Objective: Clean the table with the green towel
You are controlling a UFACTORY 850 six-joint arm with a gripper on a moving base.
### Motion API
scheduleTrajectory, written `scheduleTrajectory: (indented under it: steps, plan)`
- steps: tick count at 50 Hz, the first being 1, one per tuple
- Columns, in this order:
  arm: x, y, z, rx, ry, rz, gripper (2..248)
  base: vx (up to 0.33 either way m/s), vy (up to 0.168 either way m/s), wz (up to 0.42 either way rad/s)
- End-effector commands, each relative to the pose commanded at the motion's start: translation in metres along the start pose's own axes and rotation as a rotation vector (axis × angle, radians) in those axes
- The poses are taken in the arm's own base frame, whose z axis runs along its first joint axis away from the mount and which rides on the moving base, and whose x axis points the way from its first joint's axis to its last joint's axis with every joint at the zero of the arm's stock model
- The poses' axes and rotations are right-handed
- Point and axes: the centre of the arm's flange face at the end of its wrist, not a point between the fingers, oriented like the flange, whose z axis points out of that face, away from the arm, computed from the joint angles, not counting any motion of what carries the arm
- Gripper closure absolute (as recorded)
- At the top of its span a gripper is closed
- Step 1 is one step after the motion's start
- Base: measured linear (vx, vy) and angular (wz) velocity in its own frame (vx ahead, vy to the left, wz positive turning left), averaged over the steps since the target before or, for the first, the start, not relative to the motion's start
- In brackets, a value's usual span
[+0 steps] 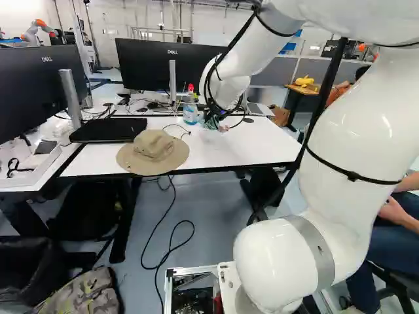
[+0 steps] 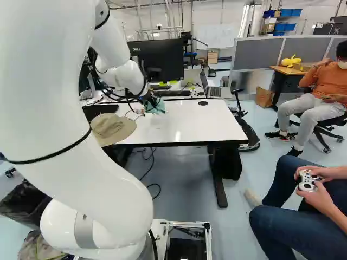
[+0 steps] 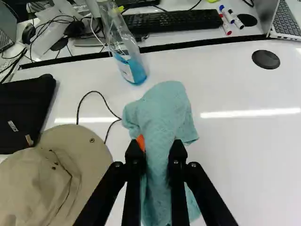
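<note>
Bottle (image 3: 116,33) holds blue liquid (image 3: 135,72) near towel (image 3: 164,110).

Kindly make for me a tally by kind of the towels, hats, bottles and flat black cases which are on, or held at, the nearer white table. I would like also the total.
Towel: 1, the green towel, held in the pincer
Hat: 1, the beige hat
Bottle: 1, the clear bottle with blue liquid
Flat black case: 1
Total: 4

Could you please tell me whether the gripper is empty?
No, the gripper has the green towel pinched between its two fingers.
</note>
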Motion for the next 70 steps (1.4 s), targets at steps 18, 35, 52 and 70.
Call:
scheduleTrajectory:
  steps: [18, 35, 52, 70]
  plan:
    - [-0.025, 0.001, 0.001, -0.002, 0.011, -0.005, 188, 0.0, 0.0, 0.0]
    - [-0.032, 0.002, 0.014, -0.006, 0.051, -0.007, 188, 0.0, 0.0, 0.0]
    - [-0.035, 0.003, 0.032, -0.011, 0.083, -0.008, 188, 0.0, 0.0, 0.0]
    - [-0.043, 0.002, 0.048, -0.013, 0.099, -0.013, 188, 0.0, 0.0, 0.0]
